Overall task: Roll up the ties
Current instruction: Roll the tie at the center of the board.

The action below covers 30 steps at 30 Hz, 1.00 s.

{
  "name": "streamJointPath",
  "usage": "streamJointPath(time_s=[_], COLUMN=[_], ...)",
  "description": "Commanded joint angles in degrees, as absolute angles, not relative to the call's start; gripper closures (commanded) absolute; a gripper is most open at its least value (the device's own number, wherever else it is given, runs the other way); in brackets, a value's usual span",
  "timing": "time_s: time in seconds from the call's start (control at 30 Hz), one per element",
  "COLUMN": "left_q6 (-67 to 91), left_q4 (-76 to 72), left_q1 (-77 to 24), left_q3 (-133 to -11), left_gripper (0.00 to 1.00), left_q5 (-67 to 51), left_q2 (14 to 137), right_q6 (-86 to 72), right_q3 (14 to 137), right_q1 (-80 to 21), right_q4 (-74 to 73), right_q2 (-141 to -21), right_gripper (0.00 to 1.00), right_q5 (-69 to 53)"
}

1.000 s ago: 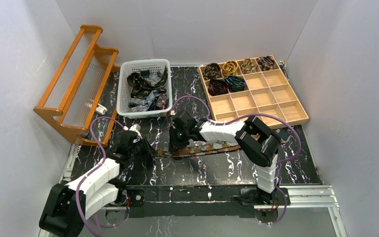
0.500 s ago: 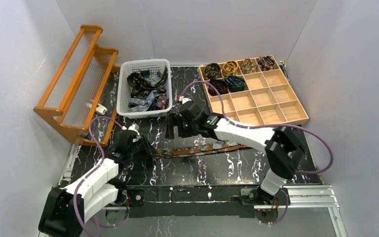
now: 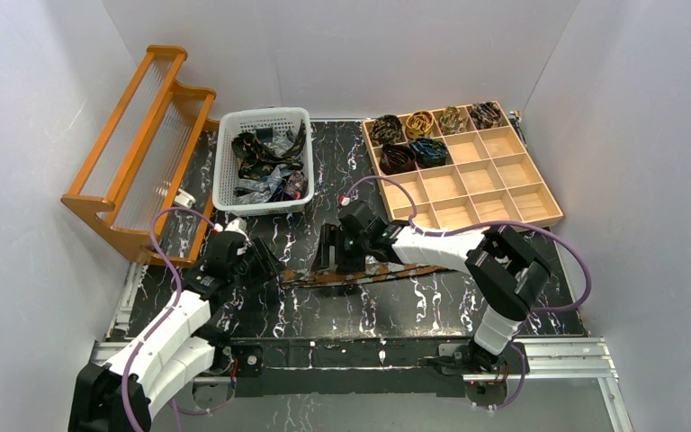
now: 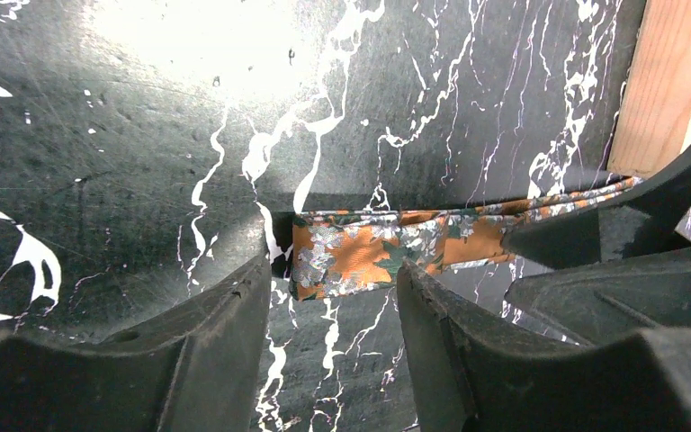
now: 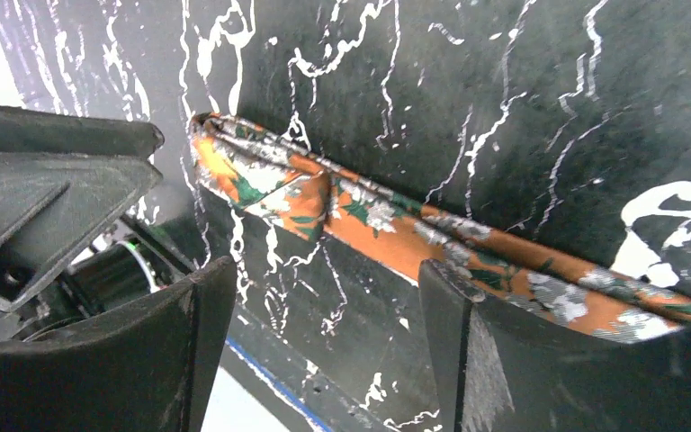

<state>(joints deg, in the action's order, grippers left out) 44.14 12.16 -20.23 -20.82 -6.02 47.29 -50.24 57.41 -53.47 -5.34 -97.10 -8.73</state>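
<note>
A rust-orange tie [image 3: 387, 268] with grey and green mottling lies flat across the black marble table [image 3: 414, 306]. Its folded left end [image 4: 360, 256] sits just below my left gripper [image 4: 335, 270], which is open and touches nothing. In the top view the left gripper [image 3: 270, 266] stands at that end of the strip. My right gripper [image 3: 331, 259] hovers over the strip a little further right. In the right wrist view the tie [image 5: 396, 225] runs diagonally, and the right gripper [image 5: 324, 270] is open with one finger [image 5: 468, 342] over the fabric. Several rolled ties [image 3: 397, 159] fill part of the tray.
A wooden compartment tray [image 3: 495, 193] stands at the back right. A white basket [image 3: 225, 171] of loose ties [image 3: 265, 162] sits at the back centre. An orange wooden rack [image 3: 139, 153] stands to the left. The right gripper's black fingers [image 4: 594, 238] show in the left wrist view.
Both grippers have opened. The right one let go of the tie, swung toward the back, then came down over the strip again. The left one released the tie's end.
</note>
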Motion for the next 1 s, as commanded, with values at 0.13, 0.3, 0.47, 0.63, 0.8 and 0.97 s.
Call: streamJointPath(time_s=[0.13,0.3,0.47,0.63,0.8,0.97], left_q6=[43.51,43.41,43.11,42.74,42.76,42.87], left_q4=[18.7,18.76,19.02,18.83,18.68,18.63], left_q1=[-20.24,-20.24,-20.22,-20.26,-20.27,-20.26], left_q3=[-24.74,-24.62,-24.7,-24.95,-24.83,-24.55], left_gripper=[0.47,0.47,0.47,0.47,0.47,0.47], left_q5=[-1.94,-2.02,-2.11,-2.29,-2.35,-2.55], left_q2=[45.4,45.35,45.44,46.11,46.23,46.08], right_q6=[-54.6,-55.7,-55.8,-55.82,-56.06,-56.83], right_q3=[57.77,59.35,61.21,61.22,61.61,61.21], right_q1=[-53.61,-53.67,-53.66,-53.67,-53.68,-53.62], right_q4=[2.37,1.07,-1.29,-0.44,-0.44,0.72], right_q2=[-97.83,-101.01,-103.31,-104.21,-105.17,-105.64], right_gripper=[0.3,0.41,0.45,0.53,0.62,0.62], right_q5=[-14.44,-15.24,-15.73,-16.34,-17.51,-18.08])
